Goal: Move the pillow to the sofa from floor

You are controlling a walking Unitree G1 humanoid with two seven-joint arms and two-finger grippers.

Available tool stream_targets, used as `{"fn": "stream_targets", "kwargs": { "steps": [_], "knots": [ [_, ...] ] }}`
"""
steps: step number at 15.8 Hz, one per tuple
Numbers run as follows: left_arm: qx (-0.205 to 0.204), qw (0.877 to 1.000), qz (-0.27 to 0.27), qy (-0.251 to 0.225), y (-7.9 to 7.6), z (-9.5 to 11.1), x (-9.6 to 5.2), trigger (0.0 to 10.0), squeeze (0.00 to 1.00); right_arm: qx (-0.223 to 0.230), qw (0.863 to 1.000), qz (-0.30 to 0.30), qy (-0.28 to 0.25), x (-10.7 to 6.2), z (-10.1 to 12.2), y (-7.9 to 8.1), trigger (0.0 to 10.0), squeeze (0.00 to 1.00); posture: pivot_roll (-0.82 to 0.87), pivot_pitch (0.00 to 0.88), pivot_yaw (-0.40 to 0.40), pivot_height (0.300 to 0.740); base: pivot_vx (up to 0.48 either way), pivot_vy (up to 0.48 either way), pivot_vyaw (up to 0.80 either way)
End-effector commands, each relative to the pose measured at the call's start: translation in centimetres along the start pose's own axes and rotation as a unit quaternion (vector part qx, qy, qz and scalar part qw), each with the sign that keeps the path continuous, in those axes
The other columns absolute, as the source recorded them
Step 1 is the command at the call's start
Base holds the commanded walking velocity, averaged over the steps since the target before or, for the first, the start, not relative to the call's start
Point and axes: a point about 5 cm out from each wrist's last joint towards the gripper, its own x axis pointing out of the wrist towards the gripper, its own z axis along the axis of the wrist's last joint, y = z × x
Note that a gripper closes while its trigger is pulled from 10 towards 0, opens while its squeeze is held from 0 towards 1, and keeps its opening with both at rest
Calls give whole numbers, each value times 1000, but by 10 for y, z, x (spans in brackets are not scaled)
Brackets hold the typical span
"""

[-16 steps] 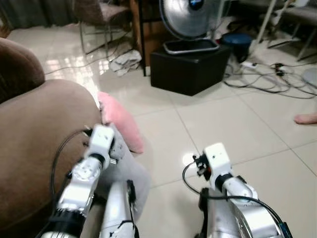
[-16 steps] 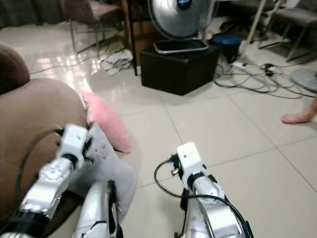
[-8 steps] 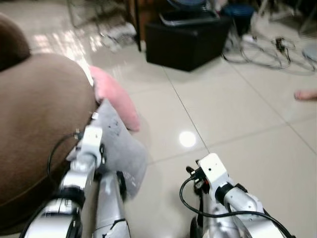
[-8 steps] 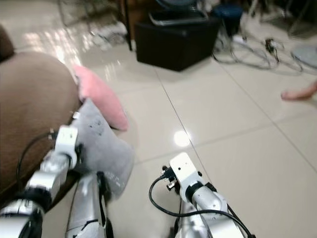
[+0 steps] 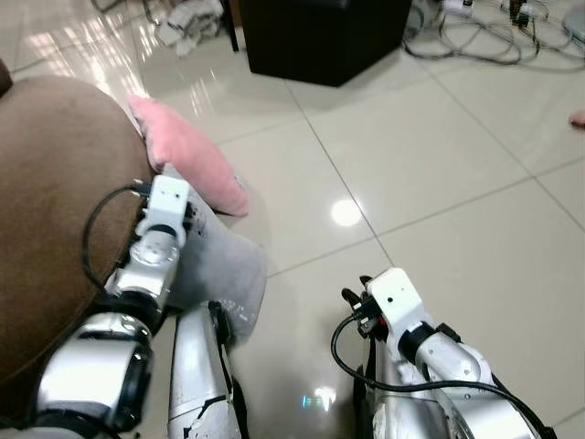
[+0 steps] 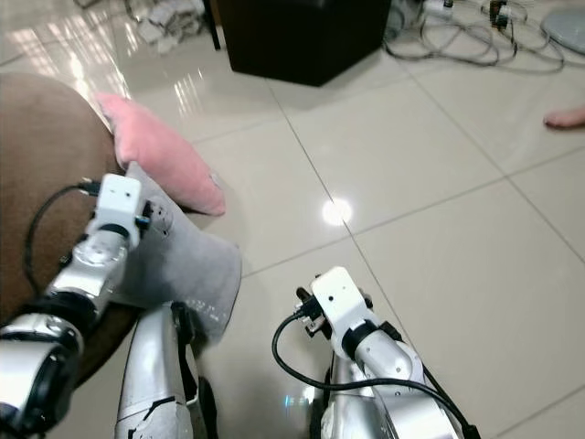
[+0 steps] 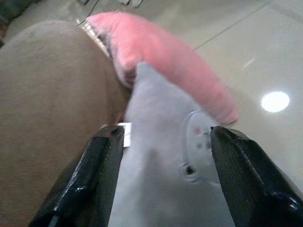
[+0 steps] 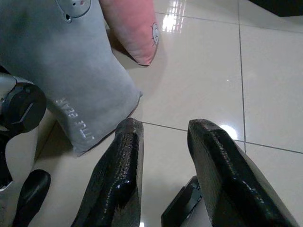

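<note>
the grey pillow (image 5: 215, 265) is on the floor leaning against the sofa (image 5: 55, 210), dead ahead of the left gripper (image 7: 163, 184), whose jaws sit wide open either side of it, so that arm's way nearer. its long axis slants from the pink pillow (image 5: 183, 151) toward the robot. the right gripper (image 8: 163, 165) hangs part-open above the tiles, and its wrist view catches the grey pillow's printed lower corner.

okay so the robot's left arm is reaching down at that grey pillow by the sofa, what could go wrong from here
1. The left gripper has its jaws open around the grey pillow, not yet closed; on soft fabric they may pinch only a corner and slip.
2. The pink pillow lies against the grey one and the brown sofa, so a lift may drag it along.
3. The right gripper hangs low over the floor near the grey pillow's corner.
</note>
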Motion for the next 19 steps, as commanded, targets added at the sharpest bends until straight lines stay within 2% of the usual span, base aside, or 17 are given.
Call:
{"fn": "stream_targets", "kwargs": {
  "steps": [1,3,4,6,7,8,13,14,16,17,18,19],
  "knots": [
    [23,999,16,18,9,-10,-1,10000,1000,-3,1000,14,-7,-1,4,3,10000,0,-124,302,85,501,0,0,0],
    [41,998,48,26,29,-10,0,10000,980,-10,999,33,-19,0,9,6,10000,0,-123,308,84,501,0,0,0],
    [43,997,56,34,37,-12,0,10000,0,-14,999,44,-23,0,11,8,10000,0,-123,308,84,501,0,0,0],
    [28,997,51,59,45,-23,-2,10000,0,-17,998,56,-25,0,13,11,10000,0,-132,310,61,501,0,0,0],
    [13,997,44,66,44,-26,-3,10000,0,-16,998,60,-26,0,13,12,10000,0,-134,309,57,501,0,0,0],
    [-9,997,29,78,45,-32,-5,10000,0,-16,997,76,-28,-1,15,15,10000,0,-150,311,20,501,0,0,0],
    [1,996,45,82,57,-38,-8,10000,0,-30,993,115,-28,-3,18,19,10000,0,-189,312,-69,501,0,0,0],
    [23,995,51,84,63,-41,-9,10000,0,-34,991,124,-31,-3,20,19,10000,0,-199,313,-90,501,0,0,0],
    [43,994,43,91,64,-46,-11,10000,0,-37,990,129,-31,-4,21,16,10000,0,-199,311,-97,501,0,0,0],
    [82,992,30,93,63,-49,-12,10000,0,-41,990,134,-32,-2,22,16,10000,0,-200,309,-98,501,0,0,0],
    [97,990,28,94,63,-49,-13,10000,0,-43,989,138,-34,-2,23,17,10000,0,-200,311,-97,501,0,0,0],
    [109,989,30,95,64,-50,-13,6667,0,-44,988,147,-35,-2,24,19,10000,0,-199,314,-95,501,0,0,0]
  ]
}}
